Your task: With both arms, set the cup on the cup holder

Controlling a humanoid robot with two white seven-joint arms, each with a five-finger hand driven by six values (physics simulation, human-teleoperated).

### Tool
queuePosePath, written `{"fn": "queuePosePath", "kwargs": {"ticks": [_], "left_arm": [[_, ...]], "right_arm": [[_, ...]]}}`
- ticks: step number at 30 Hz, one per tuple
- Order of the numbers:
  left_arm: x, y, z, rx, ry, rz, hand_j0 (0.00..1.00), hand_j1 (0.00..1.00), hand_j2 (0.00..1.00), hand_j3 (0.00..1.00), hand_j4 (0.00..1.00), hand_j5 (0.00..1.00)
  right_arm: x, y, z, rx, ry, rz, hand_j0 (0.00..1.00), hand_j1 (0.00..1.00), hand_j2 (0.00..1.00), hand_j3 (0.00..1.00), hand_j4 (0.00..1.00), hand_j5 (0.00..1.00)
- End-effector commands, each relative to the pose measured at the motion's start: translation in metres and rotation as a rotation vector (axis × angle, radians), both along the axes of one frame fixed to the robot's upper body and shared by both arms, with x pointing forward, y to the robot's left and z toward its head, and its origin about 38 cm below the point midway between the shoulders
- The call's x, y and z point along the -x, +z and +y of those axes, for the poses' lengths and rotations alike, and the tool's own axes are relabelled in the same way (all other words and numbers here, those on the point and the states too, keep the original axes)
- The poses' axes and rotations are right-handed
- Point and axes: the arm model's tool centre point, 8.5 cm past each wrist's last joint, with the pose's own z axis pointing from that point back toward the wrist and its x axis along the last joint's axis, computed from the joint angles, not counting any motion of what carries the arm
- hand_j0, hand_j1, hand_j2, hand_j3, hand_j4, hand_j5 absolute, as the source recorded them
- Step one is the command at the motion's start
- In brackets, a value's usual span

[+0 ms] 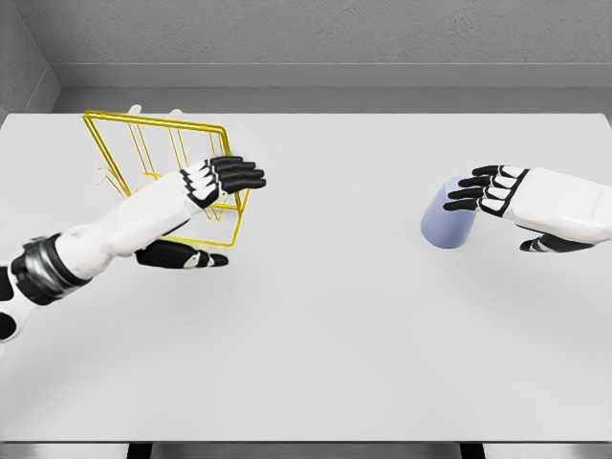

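A pale blue cup [448, 220] stands on the white table [335, 325] at the right. My right hand [488, 191] is against the cup's right side, fingers stretched over its top, thumb low at the right, not closed around it. A yellow wire cup holder [158, 153] sits at the back left with pale pegs sticking out. My left hand [225, 182] is in front of the holder's right edge, fingers extended and open, thumb down near the table, holding nothing.
The table runs to a grey back wall [316, 38]. A dark front edge [306, 449] lies at the bottom of the view. Bare tabletop separates the holder from the cup.
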Motion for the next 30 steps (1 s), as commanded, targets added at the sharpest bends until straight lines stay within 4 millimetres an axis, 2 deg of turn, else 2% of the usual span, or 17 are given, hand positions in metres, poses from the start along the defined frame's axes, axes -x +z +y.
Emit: {"fn": "queuePosePath", "kwargs": {"ticks": [1, 3, 4, 5, 6, 10, 12, 13, 15, 19, 22, 26, 30], "left_arm": [[0.001, 0.0, -0.001, 0.004, -0.003, 0.002, 1.0, 1.0, 1.0, 1.0, 1.0, 1.0], [-0.001, 0.007, 0.005, 0.036, 0.006, 0.011, 1.0, 1.0, 1.0, 1.0, 1.0, 1.0], [-0.005, 0.018, 0.017, 0.074, 0.03, 0.012, 1.0, 1.0, 1.0, 1.0, 1.0, 1.0], [-0.005, 0.02, 0.031, 0.073, 0.058, 0.021, 1.0, 1.0, 1.0, 1.0, 1.0, 1.0], [-0.004, 0.021, 0.034, 0.077, 0.065, 0.025, 1.0, 1.0, 1.0, 1.0, 1.0, 1.0], [-0.005, 0.023, 0.041, 0.083, 0.086, 0.017, 1.0, 1.0, 1.0, 1.0, 1.0, 1.0], [-0.004, 0.023, 0.041, 0.083, 0.088, 0.018, 1.0, 1.0, 1.0, 1.0, 1.0, 1.0], [-0.004, 0.023, 0.041, 0.084, 0.087, 0.018, 1.0, 1.0, 1.0, 1.0, 1.0, 1.0], [-0.004, 0.024, 0.042, 0.106, 0.086, 0.032, 1.0, 1.0, 1.0, 1.0, 1.0, 1.0], [0.005, 0.009, 0.047, 0.166, 0.083, 0.134, 1.0, 1.0, 1.0, 1.0, 1.0, 1.0], [0.013, -0.004, 0.053, 0.148, 0.09, 0.192, 1.0, 1.0, 1.0, 1.0, 1.0, 1.0], [0.018, -0.013, 0.051, 0.123, 0.074, 0.23, 1.0, 1.0, 1.0, 1.0, 1.0, 1.0], [0.022, -0.021, 0.049, 0.098, 0.059, 0.257, 1.0, 1.0, 1.0, 1.0, 1.0, 1.0]], "right_arm": [[0.0, 0.001, 0.0, -0.004, -0.003, 0.003, 1.0, 1.0, 1.0, 1.0, 1.0, 1.0], [0.0, 0.0, 0.0, -0.003, 0.0, 0.003, 1.0, 1.0, 1.0, 1.0, 1.0, 1.0], [0.0, 0.001, 0.0, -0.001, -0.002, -0.001, 1.0, 1.0, 1.0, 1.0, 1.0, 1.0], [-0.001, 0.003, 0.001, -0.007, 0.003, -0.01, 1.0, 1.0, 1.0, 1.0, 1.0, 1.0], [-0.002, 0.003, 0.001, 0.007, 0.003, -0.02, 1.0, 1.0, 1.0, 1.0, 1.0, 1.0], [-0.011, 0.008, 0.006, 0.021, 0.009, -0.058, 1.0, 1.0, 1.0, 1.0, 1.0, 1.0], [-0.026, 0.003, 0.005, 0.036, -0.018, -0.06, 1.0, 1.0, 1.0, 1.0, 1.0, 1.0], [-0.031, 0.0, 0.012, 0.044, -0.012, -0.075, 1.0, 1.0, 1.0, 1.0, 1.0, 1.0], [-0.04, 0.001, 0.014, 0.063, -0.019, -0.079, 1.0, 1.0, 1.0, 1.0, 1.0, 1.0], [-0.058, -0.001, 0.014, 0.119, -0.041, -0.073, 1.0, 1.0, 1.0, 1.0, 1.0, 1.0], [-0.075, -0.013, 0.018, 0.148, -0.051, -0.025, 1.0, 1.0, 1.0, 1.0, 1.0, 1.0], [-0.077, -0.02, 0.02, 0.17, -0.046, -0.002, 1.0, 1.0, 1.0, 1.0, 1.0, 1.0], [-0.082, -0.028, 0.012, 0.211, -0.072, 0.027, 1.0, 1.0, 1.0, 1.0, 1.0, 1.0]]}}
